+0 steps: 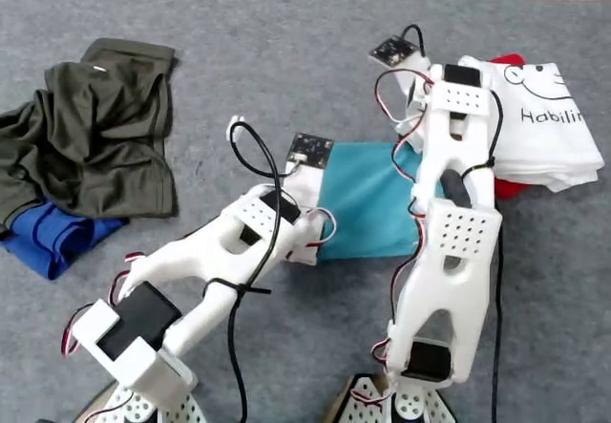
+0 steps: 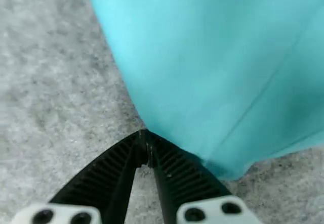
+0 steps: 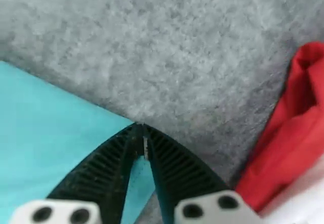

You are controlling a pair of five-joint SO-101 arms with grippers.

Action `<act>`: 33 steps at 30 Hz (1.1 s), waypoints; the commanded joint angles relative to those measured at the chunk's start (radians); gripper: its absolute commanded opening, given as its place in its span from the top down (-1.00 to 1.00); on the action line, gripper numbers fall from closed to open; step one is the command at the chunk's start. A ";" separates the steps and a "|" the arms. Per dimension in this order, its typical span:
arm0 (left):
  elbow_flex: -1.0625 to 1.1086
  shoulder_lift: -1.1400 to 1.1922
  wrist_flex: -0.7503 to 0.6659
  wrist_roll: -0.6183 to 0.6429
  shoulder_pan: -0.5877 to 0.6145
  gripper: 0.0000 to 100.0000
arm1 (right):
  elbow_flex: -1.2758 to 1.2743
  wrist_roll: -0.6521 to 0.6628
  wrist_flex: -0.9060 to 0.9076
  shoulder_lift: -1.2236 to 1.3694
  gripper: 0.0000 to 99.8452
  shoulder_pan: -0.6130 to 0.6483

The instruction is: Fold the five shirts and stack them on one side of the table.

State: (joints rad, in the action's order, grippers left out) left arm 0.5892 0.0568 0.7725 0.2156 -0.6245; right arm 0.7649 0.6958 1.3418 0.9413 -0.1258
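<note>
Pincers, both closed tip to tip: left pincer [image 2: 147, 145] at the teal shirt [image 1: 368, 203] edge, right pincer [image 3: 142, 133] at its corner near the red shirt [image 3: 288, 133]; whether either grips cloth cannot be told. Teal shirt: flat, mid-table [image 1: 286, 60]. White shirt [image 1: 535, 117]: atop the red. Olive shirt [image 1: 95, 127] and blue shirt [image 1: 48, 237]: crumpled, left side.

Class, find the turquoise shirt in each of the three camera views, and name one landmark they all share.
High view: turquoise shirt mid-picture, on the grey table cover.
Left wrist view: spread ahead of the left gripper, edge at its tips.
Right wrist view: corner at the right gripper, red shirt across from it.
Shared landmark: the grey table cover.
</note>
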 commanded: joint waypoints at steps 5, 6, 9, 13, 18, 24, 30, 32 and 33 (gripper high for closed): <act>-0.046 -0.064 -0.006 -0.009 -0.014 0.96 | 0.105 -0.009 0.058 -0.030 0.99 -0.012; -0.057 -0.077 0.002 -0.009 -0.003 0.96 | 0.130 -0.005 0.078 -0.036 0.99 -0.008; -0.115 -0.120 0.069 -0.009 0.034 0.96 | 0.222 -0.003 0.143 -0.050 0.99 0.008; -0.201 -0.179 0.167 -0.009 0.100 0.96 | 0.375 -0.003 0.261 -0.056 0.98 0.031; -0.273 -0.225 0.219 -0.023 0.176 0.96 | 0.587 -0.008 0.440 -0.053 0.98 0.042; -0.319 -0.188 0.213 -0.025 0.247 0.87 | 0.518 -0.040 0.448 -0.130 0.88 -0.019; -0.428 -0.044 0.218 -0.021 0.265 0.80 | 0.059 -0.037 0.445 -0.401 0.59 -0.030; -0.485 0.021 0.218 0.003 0.272 0.80 | -0.097 -0.040 0.434 -0.504 0.55 -0.028; -0.516 0.054 0.218 0.011 0.278 0.80 | -0.170 -0.041 0.431 -0.555 0.54 -0.027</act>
State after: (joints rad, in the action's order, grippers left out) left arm 0.1857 0.0629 0.9828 0.2018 -0.3652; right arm 0.7986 0.6682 1.7683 0.5900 -0.1427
